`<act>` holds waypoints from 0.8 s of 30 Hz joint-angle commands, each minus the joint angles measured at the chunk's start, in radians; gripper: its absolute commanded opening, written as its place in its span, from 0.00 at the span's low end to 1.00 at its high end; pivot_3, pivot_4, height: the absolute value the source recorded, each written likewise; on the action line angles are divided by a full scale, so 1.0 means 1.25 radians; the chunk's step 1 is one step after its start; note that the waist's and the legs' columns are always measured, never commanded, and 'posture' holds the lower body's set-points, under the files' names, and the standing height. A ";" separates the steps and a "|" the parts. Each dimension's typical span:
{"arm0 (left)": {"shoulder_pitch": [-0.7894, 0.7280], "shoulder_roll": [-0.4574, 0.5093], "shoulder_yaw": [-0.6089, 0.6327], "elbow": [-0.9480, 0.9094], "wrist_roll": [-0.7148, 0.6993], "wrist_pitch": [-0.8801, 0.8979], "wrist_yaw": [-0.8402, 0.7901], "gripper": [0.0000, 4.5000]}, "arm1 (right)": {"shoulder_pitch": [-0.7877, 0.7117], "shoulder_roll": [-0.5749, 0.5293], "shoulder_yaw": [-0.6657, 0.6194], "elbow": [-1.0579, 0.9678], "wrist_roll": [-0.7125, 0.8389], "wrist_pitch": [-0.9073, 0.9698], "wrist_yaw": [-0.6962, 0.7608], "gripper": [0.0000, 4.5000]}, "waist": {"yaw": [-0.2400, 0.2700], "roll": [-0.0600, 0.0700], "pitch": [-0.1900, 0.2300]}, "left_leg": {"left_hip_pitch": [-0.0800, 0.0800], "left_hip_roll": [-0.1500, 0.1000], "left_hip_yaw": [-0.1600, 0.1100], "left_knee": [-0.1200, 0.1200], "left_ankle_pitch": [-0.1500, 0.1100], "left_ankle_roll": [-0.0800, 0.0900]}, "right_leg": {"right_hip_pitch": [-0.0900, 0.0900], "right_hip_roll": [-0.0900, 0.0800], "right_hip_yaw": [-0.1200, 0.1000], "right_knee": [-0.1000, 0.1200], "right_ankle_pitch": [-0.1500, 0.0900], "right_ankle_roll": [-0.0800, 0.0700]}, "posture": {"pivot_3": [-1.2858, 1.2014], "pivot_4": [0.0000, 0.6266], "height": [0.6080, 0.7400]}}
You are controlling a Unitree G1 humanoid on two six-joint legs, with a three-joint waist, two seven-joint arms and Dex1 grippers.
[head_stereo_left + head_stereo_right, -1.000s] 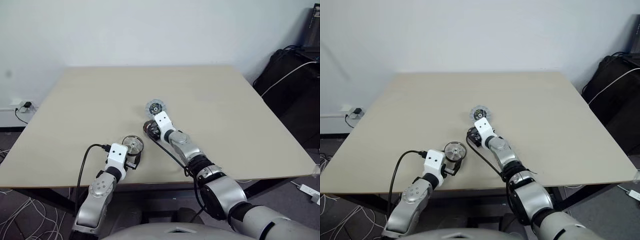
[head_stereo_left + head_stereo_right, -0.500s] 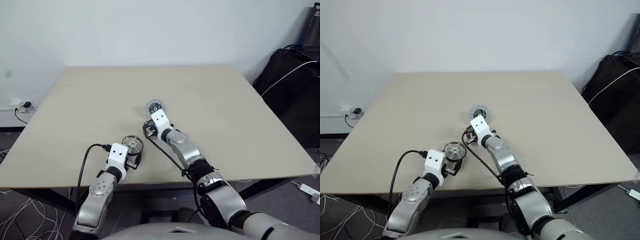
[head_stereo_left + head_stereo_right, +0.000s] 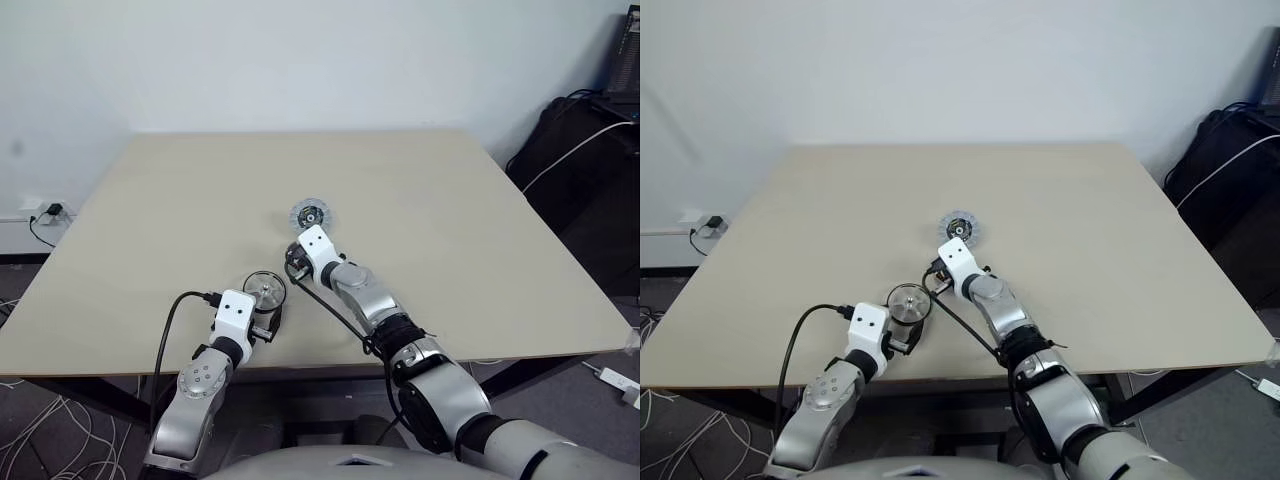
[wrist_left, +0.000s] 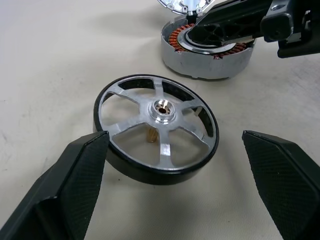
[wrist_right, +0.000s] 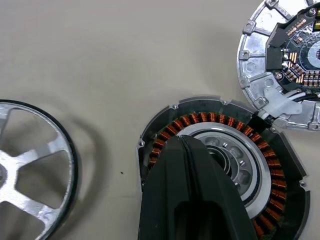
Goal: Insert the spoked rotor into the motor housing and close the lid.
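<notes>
Right gripper (image 5: 184, 142) closed on nothing, tips at centre of copper-wound motor housing (image 5: 215, 118); spoked rotor (image 4: 157, 127) flat alongside, axis upright.

- My right gripper (image 5: 192, 150) has shifted mostly left across the tabletop (image 3: 200, 200), over the motor housing, and still partly hides the near edge of the pale toothed disc (image 3: 311, 214).
- Its jaws, spread a second ago, have come together and now rest on the copper-wound ring (image 5: 222, 170).
</notes>
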 commanded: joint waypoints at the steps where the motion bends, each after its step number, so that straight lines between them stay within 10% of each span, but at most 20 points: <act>1: -0.009 -0.001 0.004 -0.036 0.001 -0.021 0.002 1.00 | -0.023 -0.004 -0.010 -0.002 -0.001 -0.010 -0.006 0.00 | 0.000 0.000 0.000 | 0.000 0.000 0.000 0.000 0.000 0.000 | 0.000 0.000 0.000 0.000 0.000 0.000 | 0.52 0.00 1.00; 24: -0.014 -0.002 0.002 -0.031 0.001 -0.021 -0.001 1.00 | 0.010 -0.007 0.004 -0.079 0.028 -0.005 0.077 0.00 | -0.001 0.000 0.000 | 0.000 0.000 0.000 0.000 0.000 0.000 | 0.000 0.000 0.000 0.000 0.000 0.000 | 0.52 0.00 1.00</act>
